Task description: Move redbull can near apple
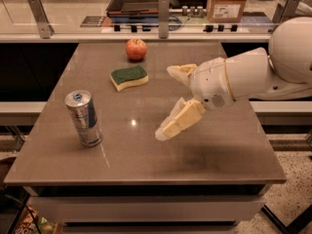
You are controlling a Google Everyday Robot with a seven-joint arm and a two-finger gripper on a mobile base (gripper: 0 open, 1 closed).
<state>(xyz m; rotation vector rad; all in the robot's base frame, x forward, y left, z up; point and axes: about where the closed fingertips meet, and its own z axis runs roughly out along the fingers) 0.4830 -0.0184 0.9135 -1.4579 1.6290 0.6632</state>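
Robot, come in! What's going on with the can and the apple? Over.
End effector open, empty, over the table. Redbull can upright, front left, not gripped. Apple at far edge. Sponge between them.

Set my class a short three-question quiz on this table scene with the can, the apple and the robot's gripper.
1. True or false: the gripper, hovering above the middle of the table, has its jaws shut on the redbull can.
2. What lies between the redbull can and the apple? A) sponge B) cup C) bowl
3. Fill in: the redbull can stands ___ near the table's front edge.
Key: 1 false, the jaws are open and empty; 2 A; 3 upright.
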